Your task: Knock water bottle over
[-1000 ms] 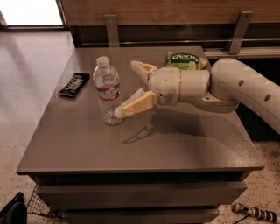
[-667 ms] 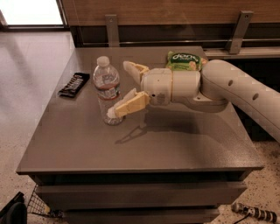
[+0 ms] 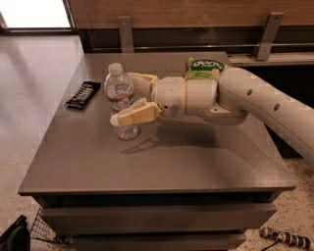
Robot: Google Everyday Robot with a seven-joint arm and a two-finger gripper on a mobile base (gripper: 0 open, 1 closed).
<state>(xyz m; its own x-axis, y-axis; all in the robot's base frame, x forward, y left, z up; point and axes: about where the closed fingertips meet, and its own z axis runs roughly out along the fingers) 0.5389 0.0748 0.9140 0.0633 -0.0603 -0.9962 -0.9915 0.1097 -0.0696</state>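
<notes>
- Standing upright on the left half of the grey table (image 3: 147, 166), the water bottle (image 3: 119, 93) showed its white cap on top and a narrow red, white and blue label band around its middle.
- The gripper (image 3: 123, 98) was at the bottle with its two tan fingers (image 3: 137, 113) spread wide apart, holding nothing.
- The near finger crossed in front of the bottle's lower half, while the far finger reached in behind the bottle's right shoulder, so that the bottle stood in the gap between them.
- Whether either finger actually pressed on the plastic could not be told.
- The white arm (image 3: 255, 100) stretched in from the right edge, low over the tabletop, and cast a shadow on the surface beneath the gripper and wrist.
- A green snack bag (image 3: 203, 67) lay behind the arm, toward the table's back edge and well to the right of the bottle.
- A black wrapped bar (image 3: 82, 94) lay flat near the table's left edge, apart from the bottle.
- Behind the table ran a wood-panelled wall (image 3: 196, 14) with metal brackets (image 3: 267, 37) below it.
- A pale speckled floor (image 3: 34, 88) lay to the left.
</notes>
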